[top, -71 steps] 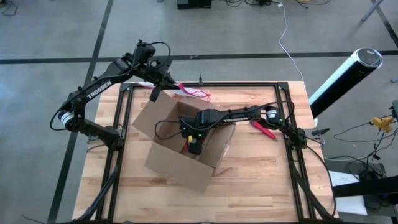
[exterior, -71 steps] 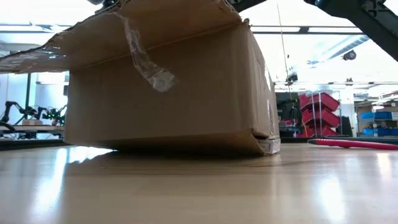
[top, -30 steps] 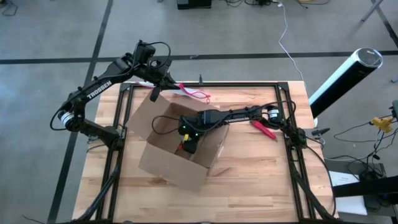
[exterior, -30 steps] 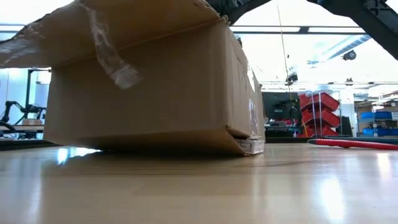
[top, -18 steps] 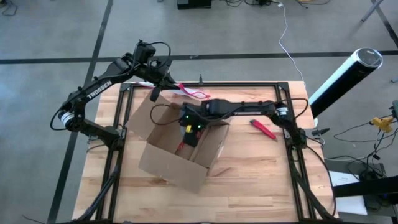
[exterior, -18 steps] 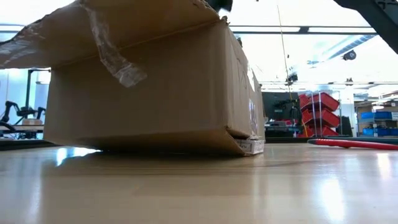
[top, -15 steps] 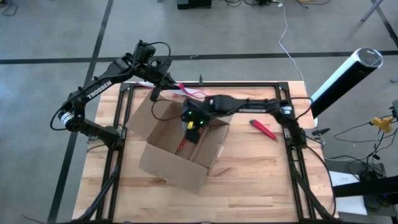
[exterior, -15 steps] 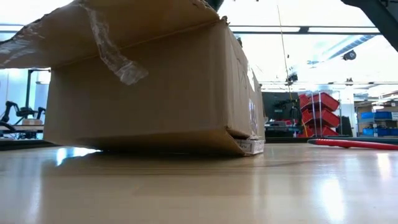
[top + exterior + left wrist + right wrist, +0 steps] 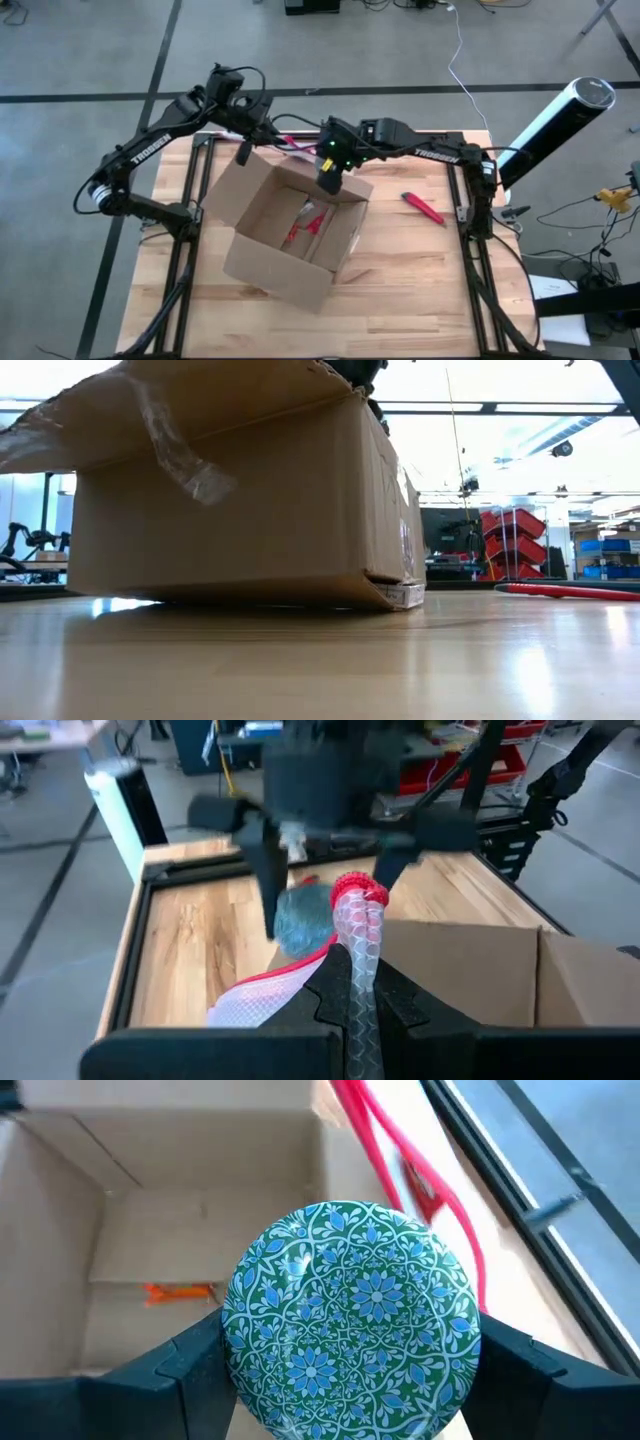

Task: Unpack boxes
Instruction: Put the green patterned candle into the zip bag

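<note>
The brown cardboard box (image 9: 285,240) stands open on the table, its bottom flat on the wood (image 9: 240,500). Small red and orange things (image 9: 305,225) lie inside it. My right gripper (image 9: 330,180) hangs over the box's far wall, shut on a round thing with a blue-green flower pattern (image 9: 350,1320). My left gripper (image 9: 262,138) is at the table's far left, beyond the box, shut on a translucent pink-edged pouch (image 9: 362,960). My left gripper pinches a strip of the pouch (image 9: 362,982) between its two shut fingers. The rest of the pouch (image 9: 305,148) trails toward the table's right along the far edge. My right gripper pinches the round thing by opposite sides of its rim (image 9: 232,1342) between its two fingers (image 9: 190,1370), pointing down from above. The round thing is lifted clear above the box, its patterned face toward the wrist camera.
A red hand tool (image 9: 424,208) lies on the wood to the right of the box. A loose strip of clear tape (image 9: 180,455) hangs from the box's near flap. The black frame rails (image 9: 470,220) run along the table's sides and far edge.
My right gripper has risen out of the box with the round thing and gone toward the table's far edge, stopping above the box's far wall. The box has shifted a little to the left.
</note>
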`<state>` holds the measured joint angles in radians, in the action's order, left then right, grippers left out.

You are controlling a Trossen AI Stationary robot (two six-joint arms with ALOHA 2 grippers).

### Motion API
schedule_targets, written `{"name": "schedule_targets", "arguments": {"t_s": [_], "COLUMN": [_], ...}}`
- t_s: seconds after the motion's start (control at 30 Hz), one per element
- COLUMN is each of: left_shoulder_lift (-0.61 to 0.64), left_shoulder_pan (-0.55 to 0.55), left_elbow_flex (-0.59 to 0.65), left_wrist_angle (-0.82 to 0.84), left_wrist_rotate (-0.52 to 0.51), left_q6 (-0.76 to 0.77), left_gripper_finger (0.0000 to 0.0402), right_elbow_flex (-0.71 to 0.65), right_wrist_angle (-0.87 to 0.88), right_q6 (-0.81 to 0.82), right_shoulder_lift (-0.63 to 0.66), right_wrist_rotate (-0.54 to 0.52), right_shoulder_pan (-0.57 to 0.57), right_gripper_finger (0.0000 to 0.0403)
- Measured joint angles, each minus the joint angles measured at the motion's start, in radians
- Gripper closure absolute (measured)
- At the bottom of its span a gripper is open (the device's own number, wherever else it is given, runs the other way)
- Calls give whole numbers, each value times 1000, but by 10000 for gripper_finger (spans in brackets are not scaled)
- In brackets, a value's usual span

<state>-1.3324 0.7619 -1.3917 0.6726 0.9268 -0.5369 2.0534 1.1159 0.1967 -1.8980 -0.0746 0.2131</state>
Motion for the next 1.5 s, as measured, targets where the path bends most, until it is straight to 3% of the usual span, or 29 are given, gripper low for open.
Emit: {"name": "schedule_targets", "arguments": {"t_s": [0.33,0.87,1.23,1.5], "left_shoulder_lift": [39,42,91,110], "left_shoulder_pan": [-33,-87,-113,-121], "left_elbow_flex": [-68,-87,-87,-87], "left_wrist_angle": [0,8,214,247], "left_wrist_rotate": [0,-3,-1,-1], "left_q6": [8,27,-57,-57], "left_gripper_finger": [402,402,402,402], "right_elbow_flex": [-1,-1,-1,-1], "right_wrist_angle": [-2,-111,-96,-113], "right_q6": [-25,-11,-15,-16], "right_shoulder_lift": [0,0,3,3], "right_wrist_rotate": [48,316,341,345], "right_shoulder_pan": [33,37,38,43], "right_gripper_finger": [130,130,130,130]}}
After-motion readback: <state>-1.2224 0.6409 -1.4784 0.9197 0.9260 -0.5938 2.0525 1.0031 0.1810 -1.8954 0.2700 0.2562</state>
